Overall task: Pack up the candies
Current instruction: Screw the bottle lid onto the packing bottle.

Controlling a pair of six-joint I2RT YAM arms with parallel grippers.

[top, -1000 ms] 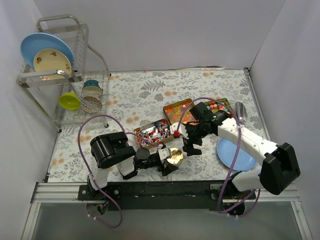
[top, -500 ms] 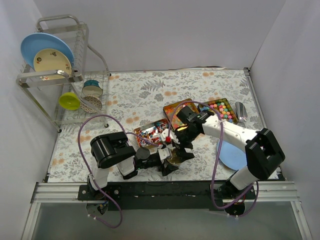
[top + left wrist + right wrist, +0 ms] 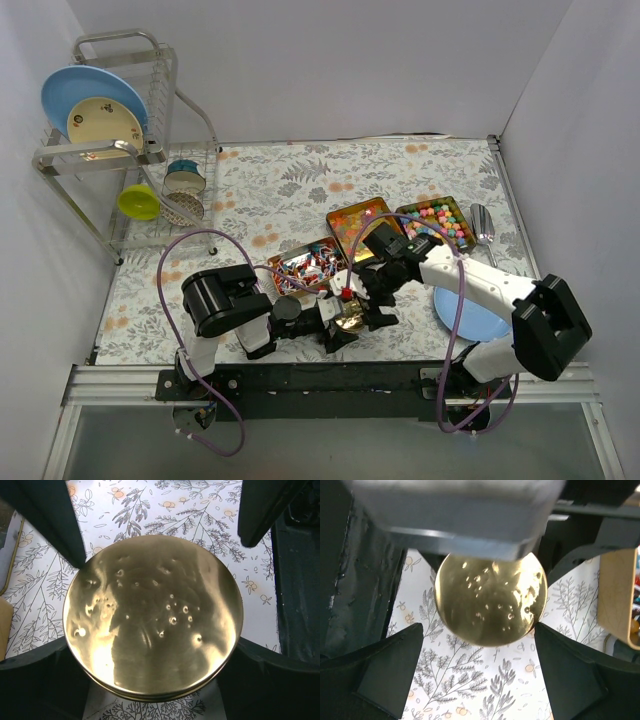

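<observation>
Three open tins hold the candies: red/blue/white wrapped ones (image 3: 305, 265), glossy orange gummies (image 3: 358, 225) and pastel cubes (image 3: 438, 218). My left gripper (image 3: 335, 328) is shut on the rim of a round gold lid (image 3: 350, 315) low over the floral cloth. In the left wrist view the lid (image 3: 152, 615) fills the frame between my left gripper (image 3: 152, 652) fingers. My right gripper (image 3: 372, 305) hovers open right at the lid. In the right wrist view its open gripper (image 3: 477, 630) straddles the near edge of the lid (image 3: 490, 600).
A blue plate (image 3: 470, 312) lies under the right arm. A metal scoop (image 3: 482, 225) lies at the right edge. A dish rack (image 3: 120, 160) with plates and bowls stands at the far left. The wrapped-candy tin's wall (image 3: 615, 595) shows beside the lid.
My right arm shifted slightly and came down a little at the gold lid, fingers open. The left gripper and the lid have stayed put.
</observation>
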